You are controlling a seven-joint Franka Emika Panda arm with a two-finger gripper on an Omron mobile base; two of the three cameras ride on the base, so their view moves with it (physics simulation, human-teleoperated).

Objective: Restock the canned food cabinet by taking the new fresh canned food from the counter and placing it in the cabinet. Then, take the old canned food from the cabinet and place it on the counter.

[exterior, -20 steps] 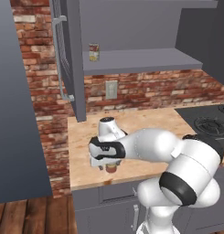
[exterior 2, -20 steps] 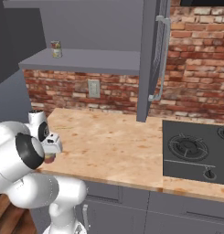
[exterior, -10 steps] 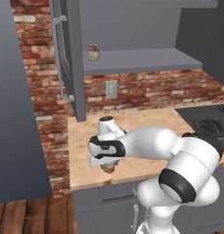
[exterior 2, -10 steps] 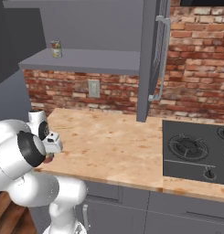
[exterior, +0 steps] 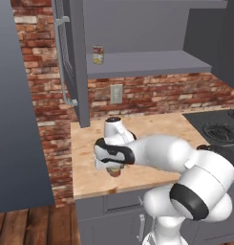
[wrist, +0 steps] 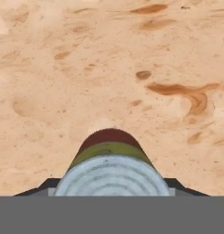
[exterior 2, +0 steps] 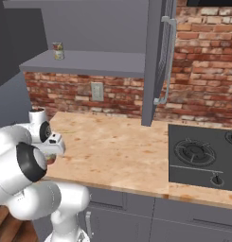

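Note:
The new fresh canned food (wrist: 109,153), a squat red can with a ridged silver lid, is held just above the counter (exterior: 156,129) near its front left. My gripper (wrist: 111,186) points down over it, and its dark fingertips (wrist: 45,186) press against both sides of the can. In the left base view the hand (exterior: 112,155) covers most of that can (exterior: 115,172). The old canned food (exterior: 98,54), yellow and white, stands at the left end of the shelf of the cabinet (exterior: 152,62), also seen as a small can (exterior 2: 57,50) from the right.
The cabinet door (exterior: 73,62) hangs open over the counter's left part, its silver bar handle (exterior 2: 167,61) facing away from the stove. A black gas hob (exterior 2: 202,151) takes up the right of the counter. A wall outlet (exterior 2: 97,91) sits on the brick backsplash.
The fingers have closed in from wide open onto the red can. The arm has stayed over the same spot, and the can has been lifted a little off the counter.

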